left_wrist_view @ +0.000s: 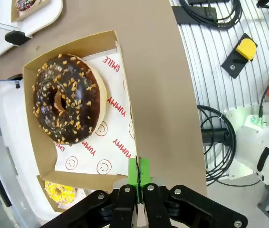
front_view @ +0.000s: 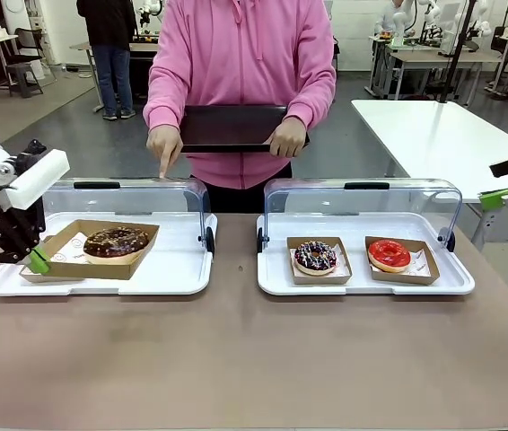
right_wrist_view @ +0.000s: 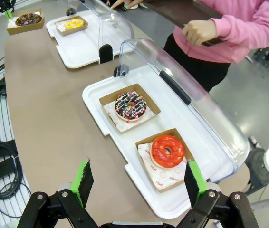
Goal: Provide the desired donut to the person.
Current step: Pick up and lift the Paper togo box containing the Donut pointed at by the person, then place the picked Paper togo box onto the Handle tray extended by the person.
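A chocolate donut (front_view: 116,241) with nut crumbs lies in a brown cardboard box (front_view: 61,241) at the left end of the left white tray (front_view: 182,278). My left gripper (front_view: 39,261) is shut on that box's rim. In the left wrist view, the green pads (left_wrist_view: 138,172) pinch the box (left_wrist_view: 118,57) edge beside the chocolate donut (left_wrist_view: 68,99). My right gripper (front_view: 503,182) hangs open at the far right, above the right tray (right_wrist_view: 96,107) in the right wrist view, gripper (right_wrist_view: 137,183) empty. The person (front_view: 245,54) in pink holds a dark tray (front_view: 232,126) and points a finger (front_view: 163,166) at the left lid.
A sprinkled donut (front_view: 315,257) and a red-glazed donut (front_view: 389,255) sit in boxes on the right tray under a raised clear lid (front_view: 362,202). A yellow donut (left_wrist_view: 59,191) lies on the left tray under the held box. Cables and equipment lie beyond the table edge.
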`<act>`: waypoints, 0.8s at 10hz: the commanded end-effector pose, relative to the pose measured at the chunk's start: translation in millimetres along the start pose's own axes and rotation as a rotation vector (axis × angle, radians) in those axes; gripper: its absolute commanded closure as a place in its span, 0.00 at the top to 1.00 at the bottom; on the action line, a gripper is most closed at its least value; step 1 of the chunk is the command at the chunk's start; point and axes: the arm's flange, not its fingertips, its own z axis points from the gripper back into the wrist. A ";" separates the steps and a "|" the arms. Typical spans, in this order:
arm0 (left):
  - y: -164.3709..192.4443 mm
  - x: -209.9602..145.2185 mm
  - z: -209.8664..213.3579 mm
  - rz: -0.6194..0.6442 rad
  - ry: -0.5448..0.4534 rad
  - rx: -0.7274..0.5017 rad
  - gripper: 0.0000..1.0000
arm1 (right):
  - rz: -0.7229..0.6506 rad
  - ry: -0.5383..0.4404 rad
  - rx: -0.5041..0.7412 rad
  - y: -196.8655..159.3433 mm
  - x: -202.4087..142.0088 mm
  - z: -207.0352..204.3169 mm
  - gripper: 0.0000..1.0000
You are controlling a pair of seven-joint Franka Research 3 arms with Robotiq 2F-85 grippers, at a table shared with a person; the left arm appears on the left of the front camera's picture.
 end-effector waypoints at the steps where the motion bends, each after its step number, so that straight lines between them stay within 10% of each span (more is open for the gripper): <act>1: -1.7 6.2 3.2 0.015 0.016 0.026 0.00 | 0.001 -0.010 0.012 -0.3 0.1 -1.7 1.00; 8: -1.7 6.2 3.2 0.015 0.016 0.026 0.00 | 0.001 -0.010 0.012 -0.3 0.1 -1.7 1.00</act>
